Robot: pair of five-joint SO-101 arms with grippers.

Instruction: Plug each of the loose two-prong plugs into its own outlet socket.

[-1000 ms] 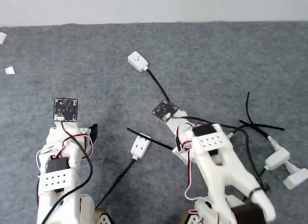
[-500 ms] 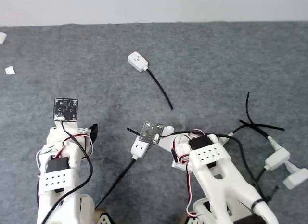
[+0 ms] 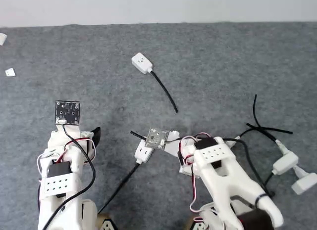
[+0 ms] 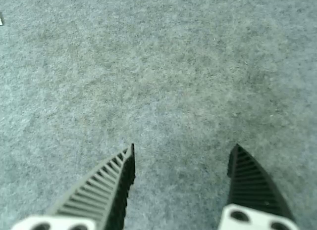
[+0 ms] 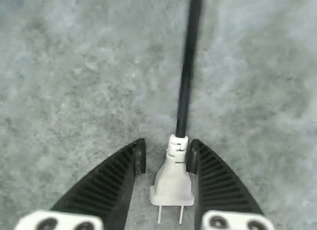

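My right gripper [image 5: 167, 147] is open and straddles a white two-prong plug [image 5: 172, 180] lying on the grey carpet. The plug's prongs point toward the camera and its black cord [image 5: 188, 67] runs away from it. One finger looks to be against the plug and a small gap shows at the other. In the high view the right arm's wrist board [image 3: 156, 137] covers part of this plug's cord, right beside a white outlet socket [image 3: 143, 150]. A second outlet socket [image 3: 141, 63] lies farther back. My left gripper [image 4: 183, 150] is open over bare carpet.
Two more white plugs [image 3: 285, 163] with tangled black cords [image 3: 260, 128] lie at the right edge. The near socket's cord [image 3: 119, 188] runs toward the front between the arms. Small white bits [image 3: 10, 71] sit at the far left.
The right arm swung left, bringing its wrist from mid-table to beside the near socket; in the last half second it barely shifted. The left arm kept still.
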